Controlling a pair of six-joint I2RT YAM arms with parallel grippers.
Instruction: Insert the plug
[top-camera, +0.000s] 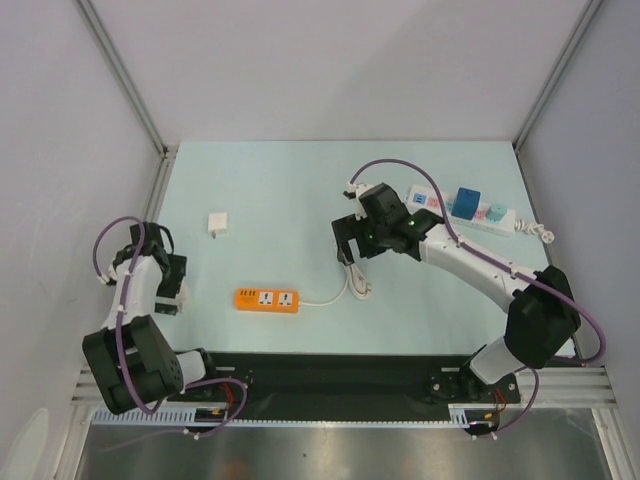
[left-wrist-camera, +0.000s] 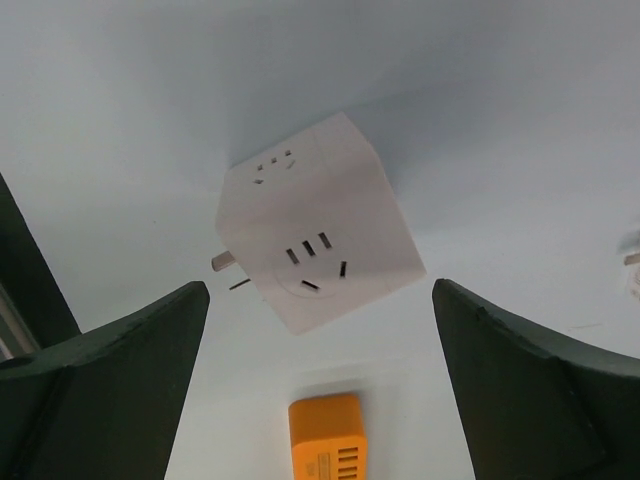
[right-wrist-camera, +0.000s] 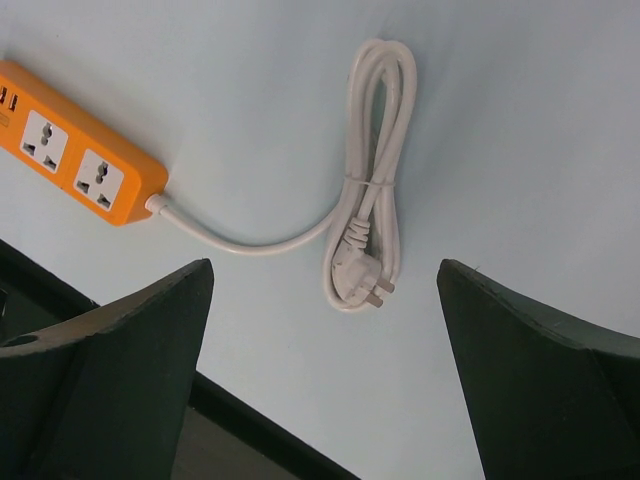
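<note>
Our left claw stands wide, its two dark fingers far apart with nothing between them. Ahead of it on the pale blue worktop lies the small white square socket block, tilted in this view, with a metal pin poking from its left side. Nearer the claw we see one end of the orange plastic power strip.

Our right claw is spread just as wide and holds nothing. Below it lies the white coiled cable, bundled with a tie, its pronged end loose on the worktop and its other end running into the orange strip.

From above, the left arm is folded at the left edge and the right arm reaches toward the middle. The small solid blue cube-shaped plug is well apart from both claws. It sits on top of the long white power strip at the far right of the worktop, beyond the right arm. Whether it is fully seated there, we cannot tell.
</note>
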